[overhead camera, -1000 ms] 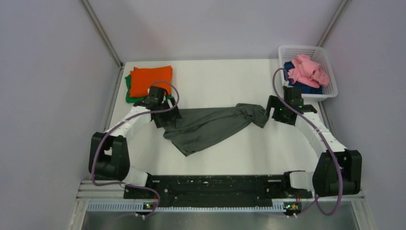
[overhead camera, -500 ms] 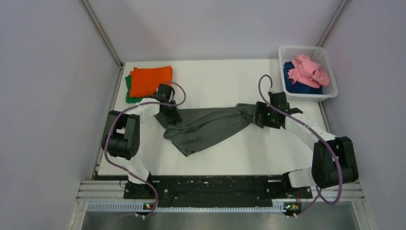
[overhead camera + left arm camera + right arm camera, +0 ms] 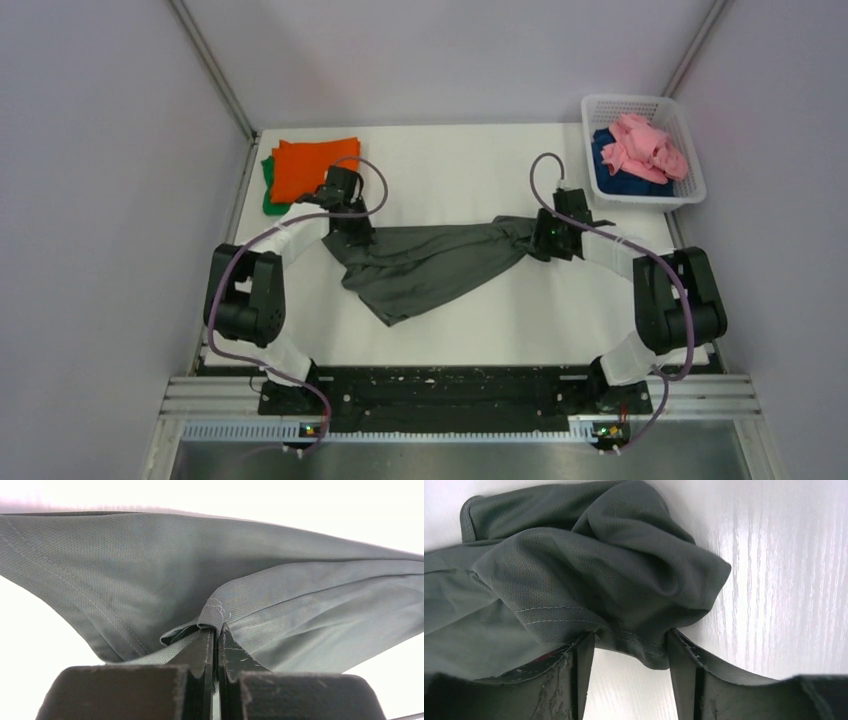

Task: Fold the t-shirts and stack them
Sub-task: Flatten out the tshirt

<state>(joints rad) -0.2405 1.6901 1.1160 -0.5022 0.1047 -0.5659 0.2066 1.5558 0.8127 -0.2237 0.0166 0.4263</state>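
With my left gripper pinched tight on one seam of the grey shirt, strung out near the basket, I should close the gaping right gripper squarely on the hem before pulling taut.

No text, label or number could be read; the grey shirt seemed plain, though the overhead view was coarse.
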